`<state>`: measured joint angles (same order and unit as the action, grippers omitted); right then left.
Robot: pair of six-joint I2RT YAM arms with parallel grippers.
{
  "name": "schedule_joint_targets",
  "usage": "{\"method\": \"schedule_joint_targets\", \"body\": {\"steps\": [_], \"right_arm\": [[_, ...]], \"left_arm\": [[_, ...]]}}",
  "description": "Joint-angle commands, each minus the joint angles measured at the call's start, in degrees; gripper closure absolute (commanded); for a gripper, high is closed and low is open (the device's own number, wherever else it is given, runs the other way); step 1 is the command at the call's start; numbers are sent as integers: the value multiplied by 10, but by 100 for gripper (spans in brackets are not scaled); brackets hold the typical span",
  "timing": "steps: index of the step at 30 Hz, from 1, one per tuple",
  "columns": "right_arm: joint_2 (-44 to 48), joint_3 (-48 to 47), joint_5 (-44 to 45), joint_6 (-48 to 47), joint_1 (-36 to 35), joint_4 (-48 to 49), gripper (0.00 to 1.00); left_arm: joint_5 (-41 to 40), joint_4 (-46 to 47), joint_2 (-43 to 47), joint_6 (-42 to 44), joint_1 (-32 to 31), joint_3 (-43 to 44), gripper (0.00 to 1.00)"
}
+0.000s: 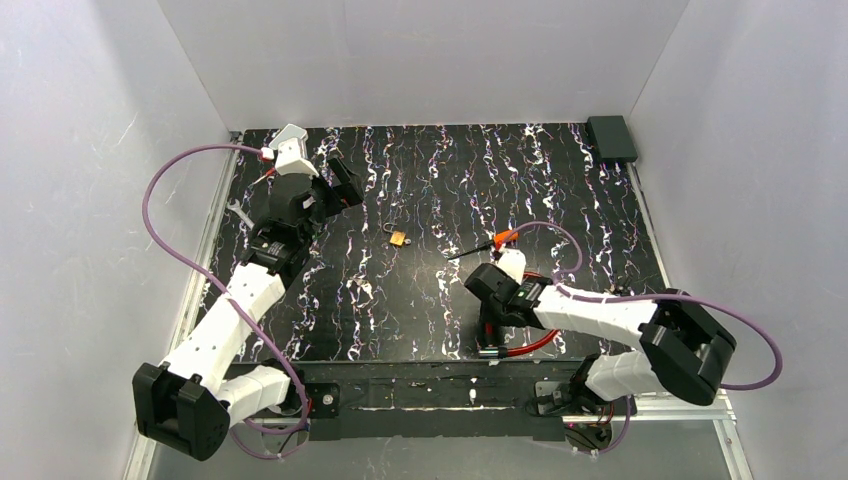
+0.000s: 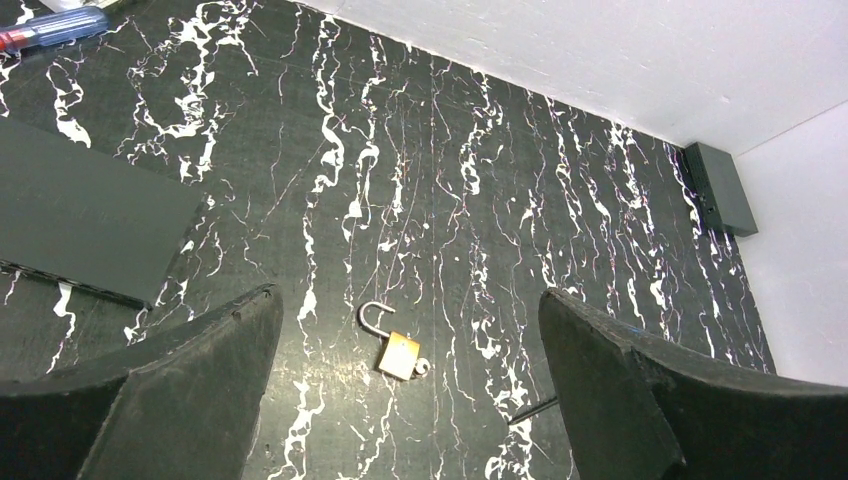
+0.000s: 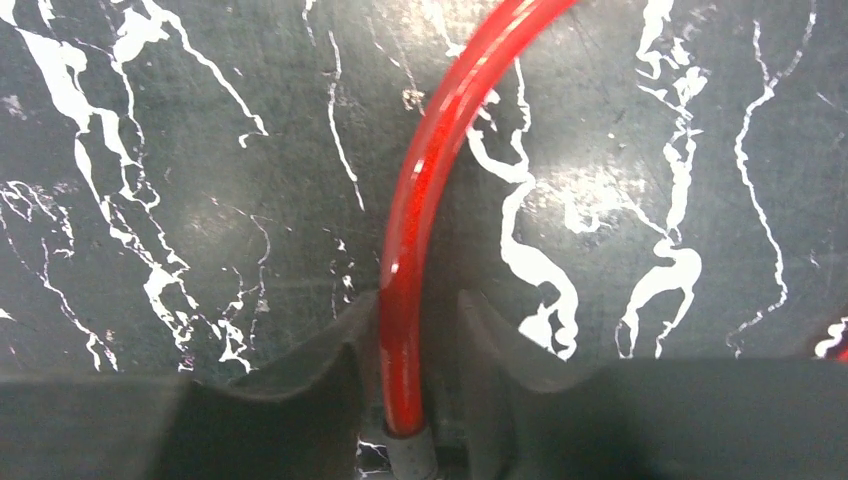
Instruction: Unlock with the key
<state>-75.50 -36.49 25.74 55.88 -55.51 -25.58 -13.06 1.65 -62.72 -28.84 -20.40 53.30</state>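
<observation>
Left gripper point(image 2: 408, 293) hangs spread wide, left of the brass padlock point(image 1: 398, 238). Just right of that lies a tool point(image 1: 495, 241): likely light, stiff and slim, best pinched at its orange head. Right gripper point(image 3: 418, 300) straddles a red cable point(image 3: 440, 110); whether it pinches is unclear.

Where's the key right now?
Top view: the key sits in the brass padlock, a little left of centre.
</observation>
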Motion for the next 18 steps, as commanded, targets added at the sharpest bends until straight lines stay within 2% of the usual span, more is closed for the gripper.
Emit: {"method": "schedule_joint_targets", "body": {"steps": [1,4,7,10,18], "right_arm": [[-34,0,-12,-11,-6,19,65],[-44,0,-21,-21,-7,32,74],[-47,4,-31,-34,-8,56,89],[-41,-2,-39,-58,-8,79,99],[20,-51,3,-146,-8,72,99]], "left_arm": [[-14,-8,-2,12,3,25,2],[-18,-13,-7,11,3,29,2],[-19,-13,-10,11,3,33,3],[-20,-30,-10,10,3,34,3],[-20,-32,-6,10,3,35,4]]}}
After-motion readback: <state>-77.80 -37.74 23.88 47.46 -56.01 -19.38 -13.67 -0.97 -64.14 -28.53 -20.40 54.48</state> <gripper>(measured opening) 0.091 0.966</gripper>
